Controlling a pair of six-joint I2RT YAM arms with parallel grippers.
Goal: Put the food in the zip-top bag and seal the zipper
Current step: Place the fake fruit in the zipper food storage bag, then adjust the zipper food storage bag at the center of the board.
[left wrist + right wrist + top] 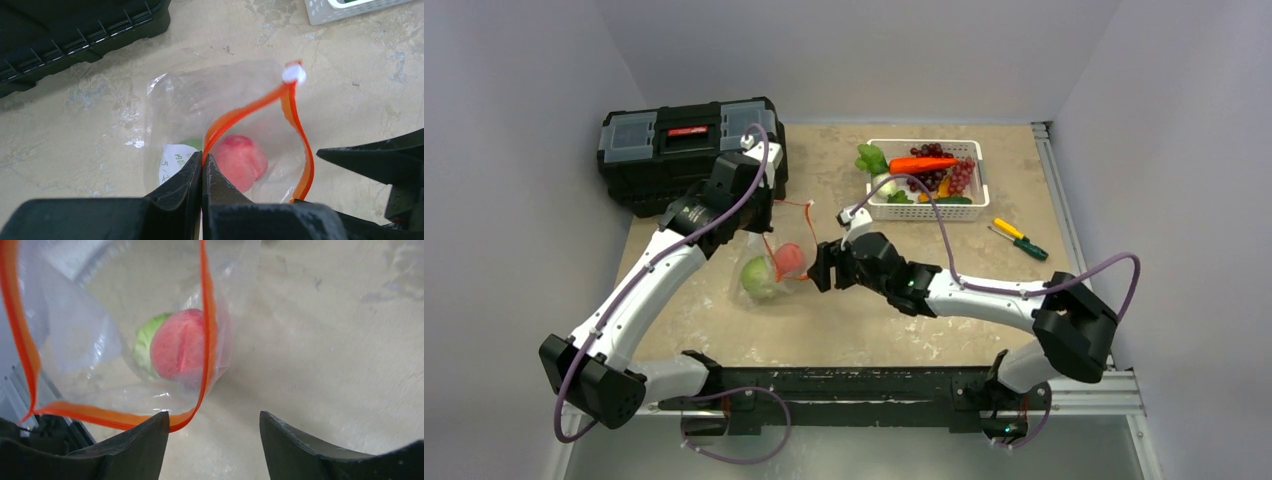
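Note:
The clear zip-top bag (764, 262) lies at mid-table with its mouth held up and open. Inside it are a pink-red round piece (240, 160) and a green leafy piece (145, 342). My left gripper (202, 162) is shut on the orange-red zipper (250, 107), whose white slider (293, 74) sits at the far end. My right gripper (214, 425) is open just right of the bag's mouth, with the corner of the orange-red strip reaching between its fingers. Its left fingertip (150, 432) overlaps the strip's corner. More food, including a carrot (922, 164) and grapes (959, 178), lies in the white basket (976, 200).
A black toolbox (689, 150) stands at the back left, close behind my left arm. Two screwdrivers (1017, 238) lie right of the basket. A metal rail runs along the table's right edge.

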